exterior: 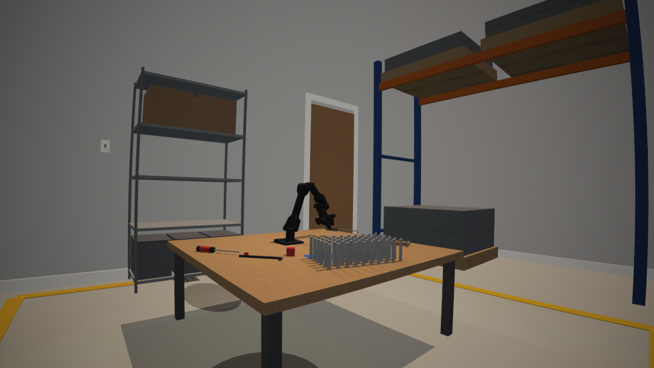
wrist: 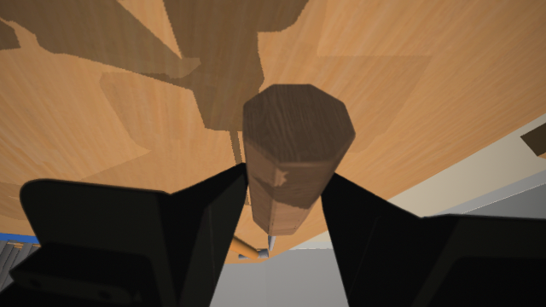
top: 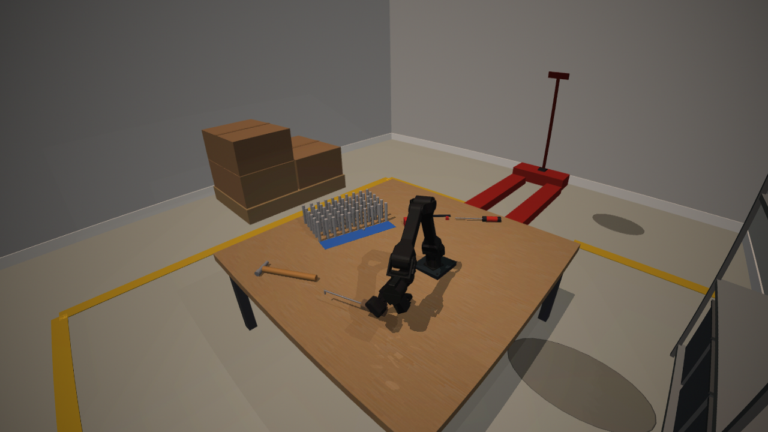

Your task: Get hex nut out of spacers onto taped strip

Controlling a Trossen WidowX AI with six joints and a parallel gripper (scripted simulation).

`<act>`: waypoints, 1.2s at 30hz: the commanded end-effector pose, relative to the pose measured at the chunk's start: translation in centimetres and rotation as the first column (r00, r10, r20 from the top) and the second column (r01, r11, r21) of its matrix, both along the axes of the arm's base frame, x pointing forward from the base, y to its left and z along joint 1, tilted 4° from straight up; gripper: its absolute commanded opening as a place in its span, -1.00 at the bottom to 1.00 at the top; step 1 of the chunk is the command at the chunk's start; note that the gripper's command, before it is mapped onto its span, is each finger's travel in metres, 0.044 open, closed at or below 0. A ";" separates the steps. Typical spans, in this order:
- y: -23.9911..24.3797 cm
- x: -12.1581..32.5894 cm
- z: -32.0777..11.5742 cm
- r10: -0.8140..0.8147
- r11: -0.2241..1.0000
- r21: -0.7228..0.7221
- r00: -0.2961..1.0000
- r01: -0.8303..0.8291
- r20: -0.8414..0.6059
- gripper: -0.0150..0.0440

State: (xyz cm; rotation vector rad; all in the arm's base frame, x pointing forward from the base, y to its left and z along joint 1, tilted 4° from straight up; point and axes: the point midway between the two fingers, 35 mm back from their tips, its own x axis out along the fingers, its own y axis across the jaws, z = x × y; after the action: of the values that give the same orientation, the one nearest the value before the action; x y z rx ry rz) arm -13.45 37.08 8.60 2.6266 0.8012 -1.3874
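Brown wood, eight-sided: one handle [exterior: 335, 228] [wrist: 299, 124], clasped between the black fingers of my gripper [top: 389, 306] [exterior: 331, 226] [wrist: 285, 174], which are closed on it. Projecting from it: one thin metal rod [top: 344, 297] [exterior: 348, 230] [wrist: 271, 242], small bent tip, carried above the surface.

Surface: one wood-grain table [top: 483, 279] [exterior: 256, 288] [wrist: 397, 64], dark legs, my arm's shadow across the top. One hammer [top: 290, 273] [exterior: 407, 243] [wrist: 245, 246], orange-brown handle, lying beyond the rod's tip.

Well apart from my gripper, towards another side of the table: one blue strip [top: 357, 236] [exterior: 307, 256] [wrist: 17, 237], flat, bordering a field of upright grey spacers [top: 348, 220] [exterior: 338, 255] [wrist: 18, 256]. Hex nut: too small to identify; I cannot tell its exact place.

Beyond my base: one red-and-black screwdriver [top: 491, 218] [exterior: 205, 249], one black bar [exterior: 260, 257], one red block [exterior: 290, 251], one smaller red piece [top: 447, 218] [exterior: 246, 253].

Room: stacked brown cartons [top: 263, 155], red pallet jack [top: 541, 175], grey shelf unit [exterior: 244, 183], brown door [exterior: 332, 160], blue-and-orange rack [exterior: 377, 137], yellow floor lines [top: 134, 284] [exterior: 526, 300], grey walls.
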 end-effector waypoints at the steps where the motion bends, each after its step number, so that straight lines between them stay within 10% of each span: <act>1: -0.1 0.2 -0.4 0.002 1.000 -0.002 1.000 -0.002 0.008 -0.49; 36: -0.4 0.6 -3.1 0.002 1.000 -0.002 1.000 -0.002 0.009 -0.49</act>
State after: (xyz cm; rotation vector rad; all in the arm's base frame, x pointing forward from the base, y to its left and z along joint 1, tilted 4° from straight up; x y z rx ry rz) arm -13.03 36.77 5.81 2.6269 0.8009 -1.3862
